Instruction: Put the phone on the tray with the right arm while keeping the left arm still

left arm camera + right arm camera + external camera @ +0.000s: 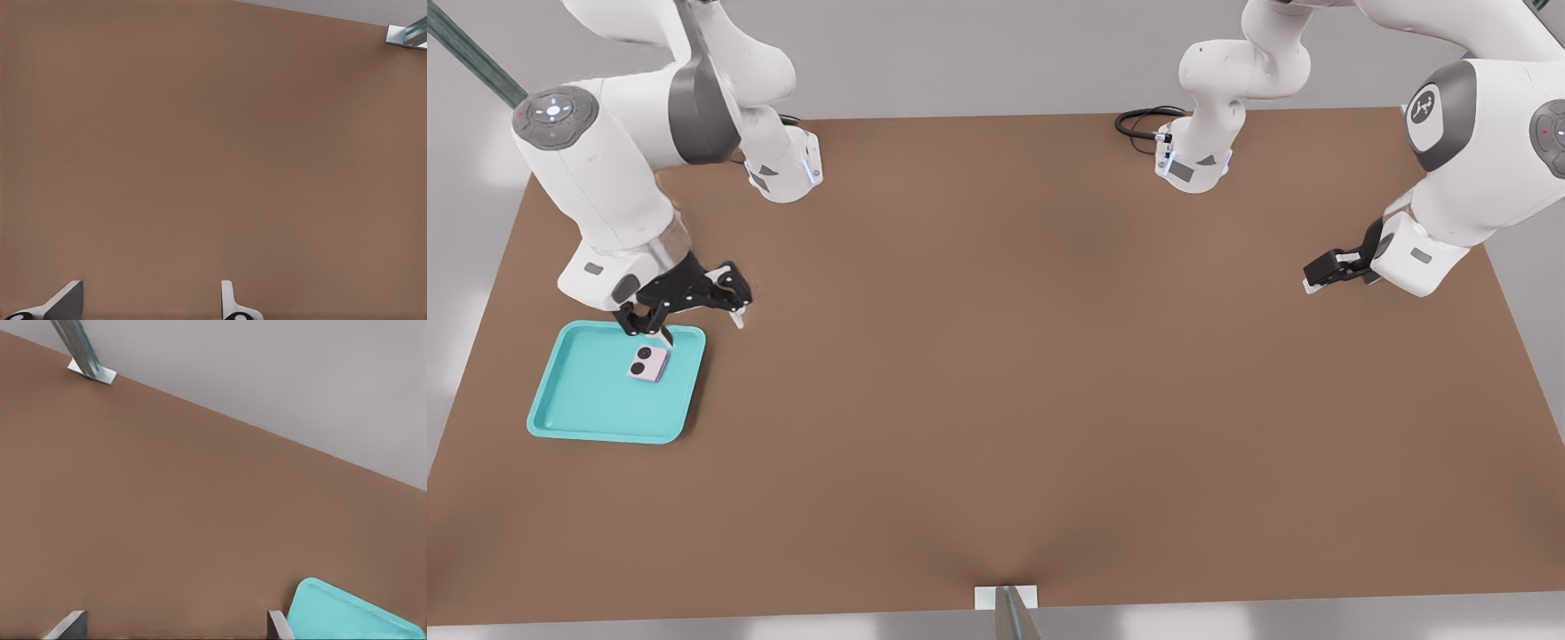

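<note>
The right arm (596, 169) reaches down from the front view's upper left, its lit round cap turned up and its forearm sloping toward the bench (1049, 373). Its black end effector (698, 324) hangs tilted over the far edge of the tray (578, 400), fingers spread wide with nothing between them; one fingertip (665, 336) points down just above the phone, though from here I can't be sure whether it touches. In the right wrist view the two fingertips (67, 625) stand well apart with bare bench between them and a corner of the tray beside one.

One phone (648, 363) lies flat inside the tray, near its far right corner in the front view, lenses up. I count one tray, one phone and two black lenses on it.
</note>
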Robot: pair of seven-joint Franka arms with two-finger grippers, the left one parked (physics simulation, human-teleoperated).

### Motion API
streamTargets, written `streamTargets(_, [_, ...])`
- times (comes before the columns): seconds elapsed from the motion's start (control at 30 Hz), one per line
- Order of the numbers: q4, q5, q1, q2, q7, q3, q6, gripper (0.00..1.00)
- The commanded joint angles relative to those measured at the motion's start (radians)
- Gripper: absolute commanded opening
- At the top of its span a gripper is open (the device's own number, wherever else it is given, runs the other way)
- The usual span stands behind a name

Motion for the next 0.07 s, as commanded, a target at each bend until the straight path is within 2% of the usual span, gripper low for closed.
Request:
streamTargets(0.0, [0.053, -0.008, -0.138, 0.054, 0.130, -0.001, -0.146, 1.00])
streamTargets(0.03, [0.053, -0.016, -0.138, 0.055, 0.130, -0.003, -0.143, 1.00])
